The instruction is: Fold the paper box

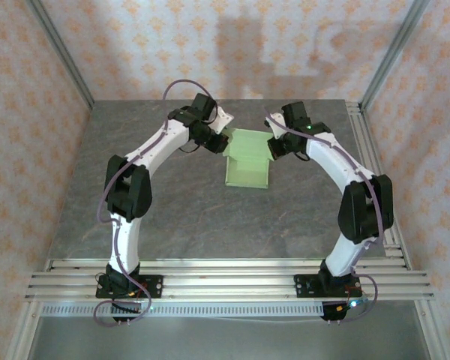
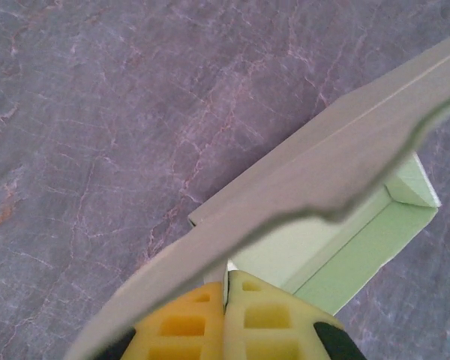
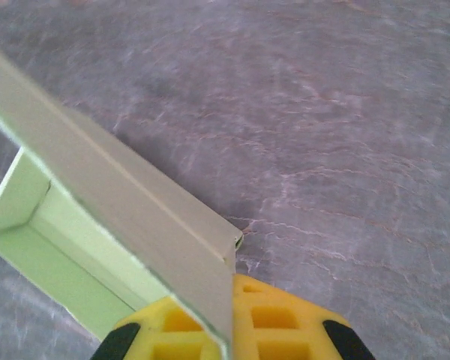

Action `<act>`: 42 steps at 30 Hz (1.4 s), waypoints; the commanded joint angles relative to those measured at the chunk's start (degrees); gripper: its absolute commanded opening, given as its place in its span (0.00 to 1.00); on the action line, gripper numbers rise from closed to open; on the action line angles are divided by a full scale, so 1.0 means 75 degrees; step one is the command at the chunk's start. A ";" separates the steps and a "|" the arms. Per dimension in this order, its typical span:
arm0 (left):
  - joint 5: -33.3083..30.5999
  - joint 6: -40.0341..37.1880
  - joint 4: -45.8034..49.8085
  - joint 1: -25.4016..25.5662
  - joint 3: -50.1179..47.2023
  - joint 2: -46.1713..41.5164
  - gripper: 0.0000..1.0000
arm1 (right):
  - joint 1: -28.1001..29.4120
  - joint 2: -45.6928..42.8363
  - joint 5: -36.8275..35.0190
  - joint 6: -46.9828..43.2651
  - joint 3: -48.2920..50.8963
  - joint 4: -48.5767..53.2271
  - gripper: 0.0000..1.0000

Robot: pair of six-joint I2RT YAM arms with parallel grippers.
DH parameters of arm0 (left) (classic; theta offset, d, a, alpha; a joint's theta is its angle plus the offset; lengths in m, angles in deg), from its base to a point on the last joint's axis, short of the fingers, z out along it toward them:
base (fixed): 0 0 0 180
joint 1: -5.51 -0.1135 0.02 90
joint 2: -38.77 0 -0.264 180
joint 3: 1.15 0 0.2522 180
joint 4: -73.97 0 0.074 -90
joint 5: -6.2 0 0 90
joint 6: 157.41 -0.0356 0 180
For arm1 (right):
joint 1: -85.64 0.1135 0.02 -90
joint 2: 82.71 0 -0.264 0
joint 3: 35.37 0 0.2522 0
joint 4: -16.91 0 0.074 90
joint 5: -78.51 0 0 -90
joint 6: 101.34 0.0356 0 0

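box (image 1: pixel 247 166): pale green card, part-folded, mid table (image 1: pixel 172 217). left jaws: closed tight on its left edge. right jaws: closed tight on its right edge.

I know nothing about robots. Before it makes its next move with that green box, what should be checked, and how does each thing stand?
1. Left gripper shut on the paper box lid flap: ok.
2. Right gripper shut on the flap's other end: ok.
3. Box tray resting on the table: ok.
4. Tray walls upright: ok.
5. Lid closed: not ok, it is raised over the open tray.
6. Tabs tucked in: not ok.
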State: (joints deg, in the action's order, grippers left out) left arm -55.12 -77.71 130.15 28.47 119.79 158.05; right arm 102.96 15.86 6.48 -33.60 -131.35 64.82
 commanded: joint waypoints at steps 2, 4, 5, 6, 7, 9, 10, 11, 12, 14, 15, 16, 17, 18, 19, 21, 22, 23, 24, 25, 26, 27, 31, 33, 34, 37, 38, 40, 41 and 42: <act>-0.0620 0.1281 -0.0560 0.0300 -0.0106 -0.0283 0.03 | 0.0196 -0.0395 -0.1271 0.1973 0.0289 -0.1093 0.00; -0.0837 0.1666 -0.0803 0.0370 -0.0206 -0.0286 0.03 | 0.0310 -0.0534 -0.1644 0.2473 0.0580 -0.1433 0.00; -0.0911 0.1894 -0.0943 0.0394 -0.0260 -0.0306 0.03 | 0.0377 -0.0629 -0.1844 0.2778 0.0826 -0.1741 0.00; -0.0960 0.2100 -0.1116 0.0412 -0.0338 -0.0335 0.03 | 0.0390 -0.0694 -0.1908 0.3041 0.0967 -0.1946 0.00; -0.0969 0.2295 -0.1301 0.0431 -0.0425 -0.0362 0.03 | 0.0398 -0.0761 -0.1948 0.3372 0.1157 -0.2184 0.00; -0.1109 0.2632 -0.1641 0.0474 -0.0615 -0.0452 0.03 | 0.0430 -0.0896 -0.2091 0.3905 0.1528 -0.2705 0.00; -0.1184 0.2824 -0.1827 0.0489 -0.0734 -0.0491 0.03 | 0.0460 -0.0961 -0.2203 0.4158 0.1751 -0.2993 0.00; -0.1202 0.2956 -0.1982 0.0498 -0.0813 -0.0525 0.03 | 0.0496 -0.1026 -0.2270 0.4335 0.1918 -0.3259 0.00; -0.1235 0.3046 -0.2108 0.0507 -0.0884 -0.0539 0.03 | 0.0534 -0.1064 -0.2409 0.4473 0.2036 -0.3411 0.00; -0.1368 0.3223 -0.2260 0.0536 -0.0954 -0.0542 0.03 | 0.0634 -0.1148 -0.2769 0.4680 0.2293 -0.3756 0.00; -0.1401 0.3285 -0.2327 0.0536 -0.0987 -0.0531 0.03 | 0.0688 -0.1175 -0.2914 0.4757 0.2391 -0.3888 0.00; -0.1416 0.3339 -0.2412 0.0568 -0.1021 -0.0529 0.03 | 0.0734 -0.1178 -0.3035 0.4853 0.2511 -0.4072 0.00; -0.1443 0.3403 -0.2468 0.0589 -0.1050 -0.0518 0.03 | 0.0789 -0.1190 -0.3090 0.4946 0.2626 -0.4247 0.00; -0.1463 0.3430 -0.2529 0.0614 -0.1079 -0.0501 0.03 | 0.0824 -0.1195 -0.3165 0.5030 0.2711 -0.4381 0.00; -0.1506 0.3442 -0.2620 0.0641 -0.1146 -0.0527 0.03 | 0.0871 -0.1200 -0.3264 0.5098 0.2826 -0.4535 0.00; -0.1618 0.3466 -0.2788 0.0719 -0.1307 -0.0575 0.03 | 0.0942 -0.1241 -0.3505 0.5204 0.2970 -0.4702 0.00; -0.1660 0.3492 -0.2880 0.0749 -0.1394 -0.0601 0.03 | 0.0980 -0.1275 -0.3621 0.5234 0.3063 -0.4836 0.00; -0.1696 0.3524 -0.2986 0.0777 -0.1502 -0.0638 0.03 | 0.1010 -0.1319 -0.3714 0.5269 0.3166 -0.4981 0.00; -0.1715 0.3551 -0.3115 0.0808 -0.1623 -0.0684 0.03 | 0.1039 -0.1340 -0.3810 0.5274 0.3261 -0.5138 0.00; -0.1734 0.3591 -0.3270 0.0841 -0.1775 -0.0743 0.03 | 0.1093 -0.1364 -0.3883 0.5257 0.3374 -0.5335 0.00; -0.1774 0.3610 -0.3428 0.0859 -0.1915 -0.0800 0.03 | 0.1129 -0.1370 -0.3953 0.5256 0.3450 -0.5479 0.00; -0.1803 0.3623 -0.3584 0.0897 -0.2075 -0.0853 0.03 | 0.1168 -0.1376 -0.4049 0.5227 0.3576 -0.5674 0.00; -0.1900 0.3757 -0.4129 0.0965 -0.2539 -0.0998 0.03 | 0.1383 -0.1410 -0.4458 0.5036 0.4030 -0.6434 0.00; -0.1969 0.3830 -0.4366 0.0983 -0.2723 -0.1010 0.03 | 0.1472 -0.1378 -0.4531 0.4873 0.4249 -0.6881 0.00; -0.1968 0.3889 -0.4492 0.0999 -0.2817 -0.1010 0.03 | 0.1499 -0.1366 -0.4548 0.4808 0.4341 -0.7057 0.00; -0.1995 0.4019 -0.4851 0.1051 -0.3040 -0.0980 0.03 | 0.1551 -0.1319 -0.4575 0.4629 0.4642 -0.7598 0.00; -0.2034 0.4074 -0.4964 0.1072 -0.3110 -0.0982 0.03 | 0.1558 -0.1317 -0.4561 0.4589 0.4728 -0.7763 0.00; -0.2075 0.4162 -0.5215 0.1084 -0.3282 -0.0986 0.03 | 0.1569 -0.1259 -0.4518 0.4470 0.4935 -0.8111 0.00; -0.2079 0.4205 -0.5312 0.1091 -0.3362 -0.0995 0.03 | 0.1570 -0.1237 -0.4502 0.4452 0.5000 -0.8222 0.00; -0.2101 0.4249 -0.5429 0.1097 -0.3459 -0.1009 0.03 | 0.1578 -0.1220 -0.4483 0.4415 0.5091 -0.8353 0.00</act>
State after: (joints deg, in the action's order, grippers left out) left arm -69.35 -48.21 93.36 36.23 95.79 152.79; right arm 114.15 7.46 -26.37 0.36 -94.19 11.12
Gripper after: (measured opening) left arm 0.052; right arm 0.048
